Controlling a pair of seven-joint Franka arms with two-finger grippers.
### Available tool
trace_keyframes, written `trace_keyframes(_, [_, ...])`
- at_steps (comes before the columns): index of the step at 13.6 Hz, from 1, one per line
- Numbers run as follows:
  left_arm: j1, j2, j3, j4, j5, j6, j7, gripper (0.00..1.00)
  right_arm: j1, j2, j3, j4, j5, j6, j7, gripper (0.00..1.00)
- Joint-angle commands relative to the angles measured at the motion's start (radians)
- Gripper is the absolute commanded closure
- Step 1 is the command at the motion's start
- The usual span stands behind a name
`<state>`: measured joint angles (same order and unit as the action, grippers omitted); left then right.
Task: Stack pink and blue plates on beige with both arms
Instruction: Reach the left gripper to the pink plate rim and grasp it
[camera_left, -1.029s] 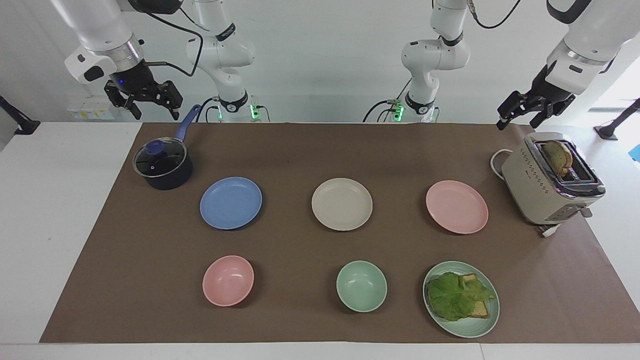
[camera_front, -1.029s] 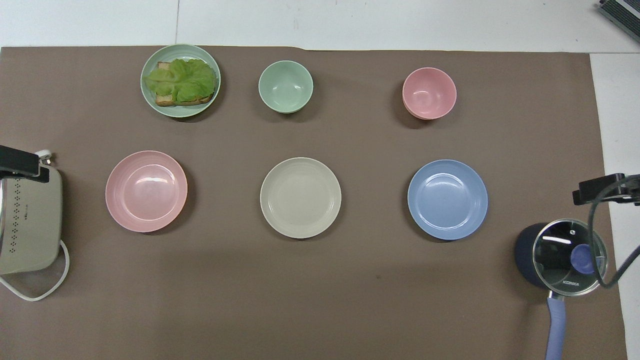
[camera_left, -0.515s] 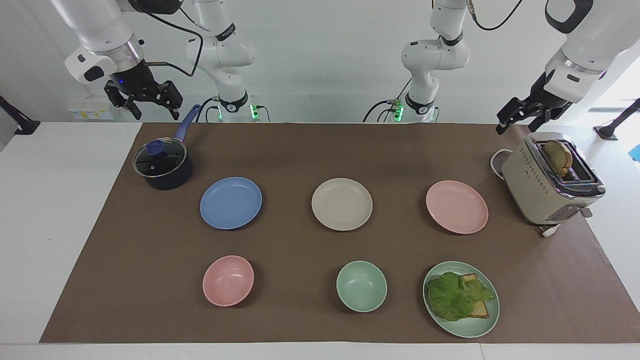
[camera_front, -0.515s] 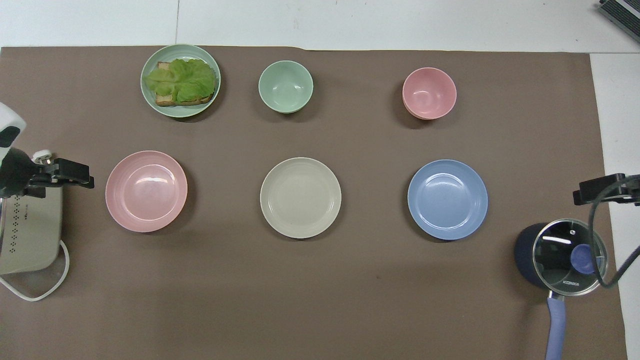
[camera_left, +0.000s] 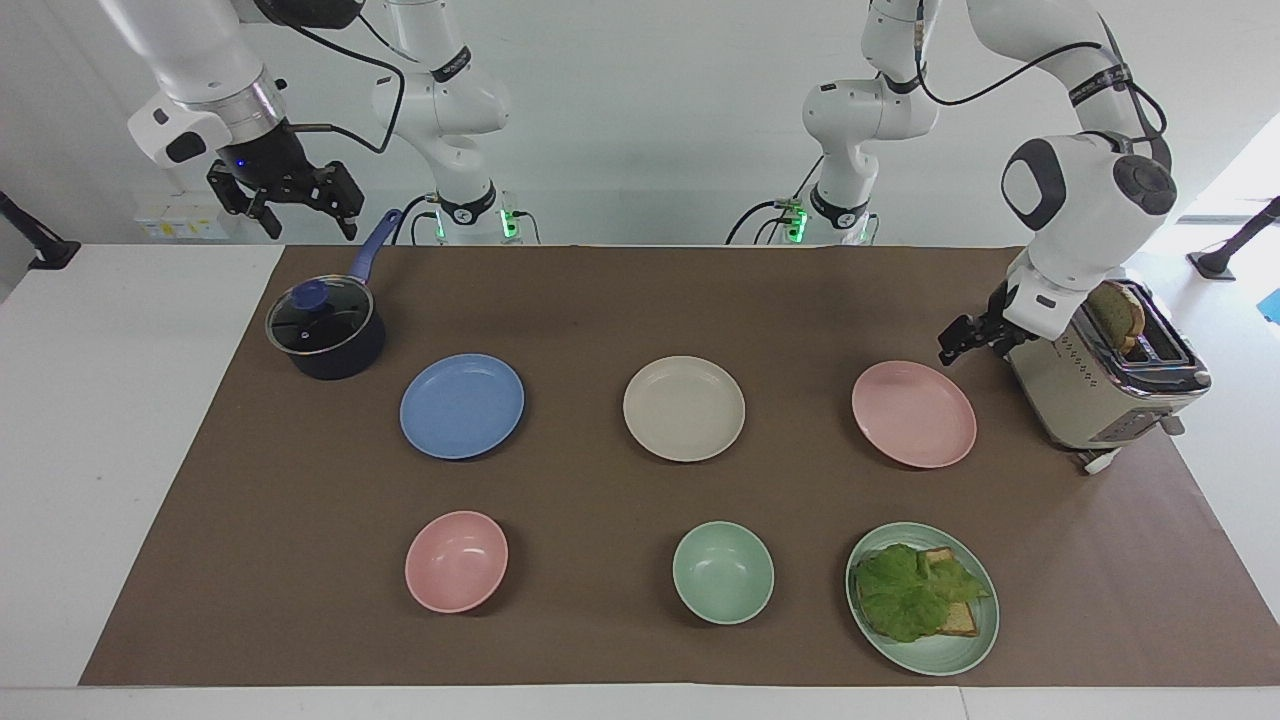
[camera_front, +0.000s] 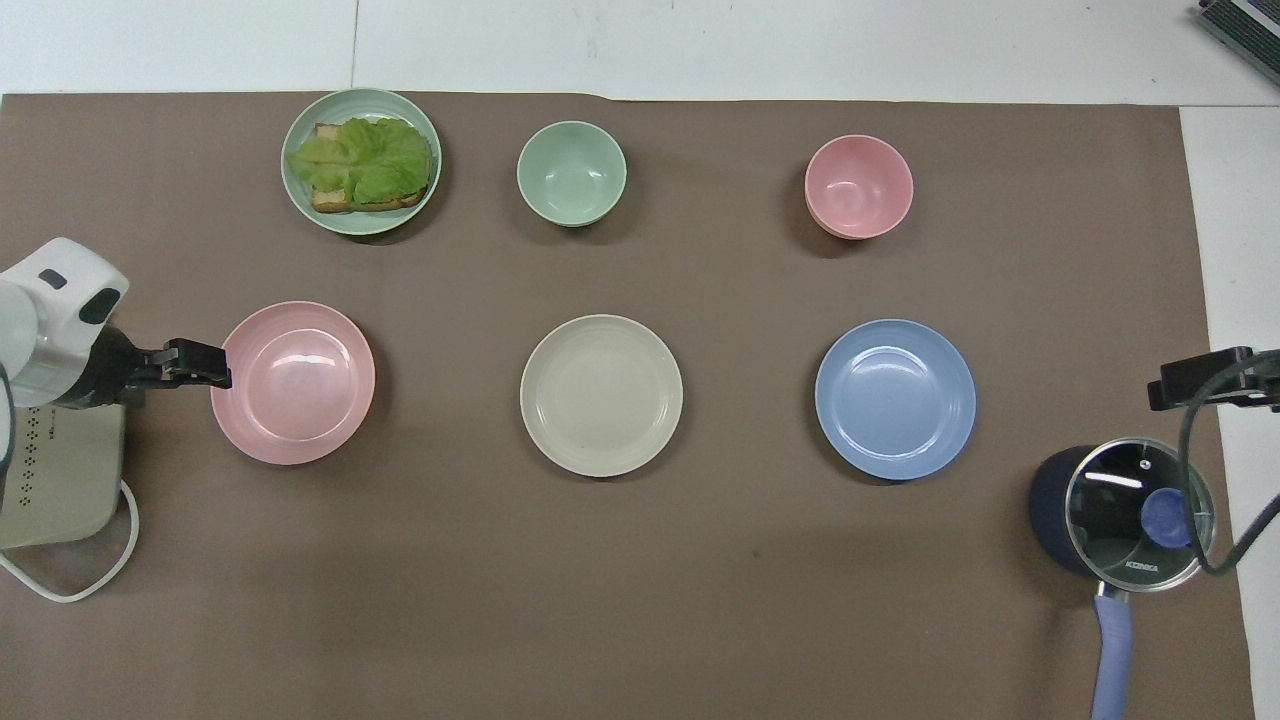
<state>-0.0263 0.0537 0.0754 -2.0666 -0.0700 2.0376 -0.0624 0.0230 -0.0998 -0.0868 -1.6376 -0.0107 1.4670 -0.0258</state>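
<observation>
Three equal plates lie in a row on the brown mat: the pink plate (camera_left: 913, 413) (camera_front: 293, 382) toward the left arm's end, the beige plate (camera_left: 684, 408) (camera_front: 601, 395) in the middle, and the blue plate (camera_left: 461, 405) (camera_front: 895, 398) toward the right arm's end. All three are bare. My left gripper (camera_left: 962, 340) (camera_front: 200, 362) hangs open, low between the toaster and the pink plate's rim, holding nothing and a little short of the plate. My right gripper (camera_left: 306, 215) (camera_front: 1195, 380) waits open in the air by the pot, on the side away from its handle.
A dark pot with a glass lid (camera_left: 325, 330) stands beside the blue plate. A beige toaster (camera_left: 1090, 375) with bread in it stands beside the pink plate. Farther from the robots are a pink bowl (camera_left: 456, 560), a green bowl (camera_left: 722, 572) and a green plate (camera_left: 940, 665) with lettuce and toast.
My left arm has swung down from above the toaster to the pink plate's rim, its gripper still open. The right arm and all plates have stayed put.
</observation>
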Motion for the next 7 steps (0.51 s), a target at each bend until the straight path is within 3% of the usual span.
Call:
trace_keyframes(1, [0.045,0.072,-0.008,-0.029,0.013,0.099,0.007,0.00,-0.009,-0.037,0.004,-0.047,-0.017,0.026,-0.031,0.00])
trace_keyframes(3, [0.048,0.119,-0.006,-0.050,0.013,0.205,0.004,0.00,-0.009,-0.043,0.004,-0.051,-0.017,0.027,-0.031,0.00])
trace_keyframes(7, [0.051,0.153,-0.006,-0.092,0.013,0.216,0.001,0.00,-0.009,-0.041,0.002,-0.053,-0.017,0.027,-0.031,0.00])
